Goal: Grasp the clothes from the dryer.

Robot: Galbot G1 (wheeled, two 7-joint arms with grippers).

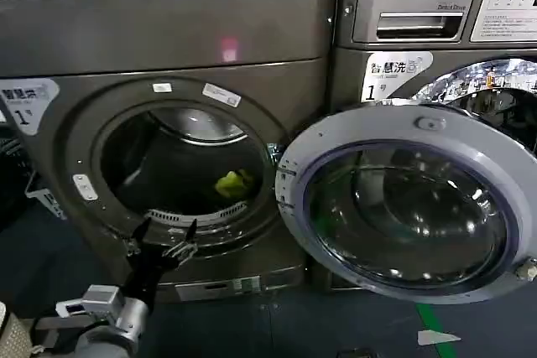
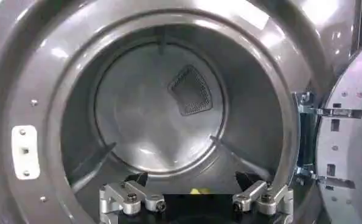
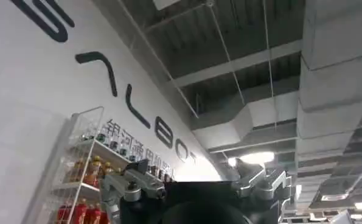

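The clothes [image 1: 234, 183] lie inside the dryer [image 1: 168, 64] drum, door open. I hold my left gripper [image 1: 164, 234] at the porthole's lower rim, jaws spread wide, empty.

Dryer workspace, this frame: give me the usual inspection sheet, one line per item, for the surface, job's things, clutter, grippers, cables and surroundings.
Surface: dark floor in front of the machines, with a green line and a white arrow mark.
Job's things: the dryer has its door swung fully open to the robot's right; the clothes lie low inside the drum, untouched.
Clutter: nothing seen.
Grippers: left gripper open, at the lower rim of the drum mouth, short of the clothes; right gripper open, raised and pointing toward the ceiling, holding nothing.
Cables: nothing seen.
Surroundings: LG washer to the right of the dryer; shelf of bottles against a white wall.
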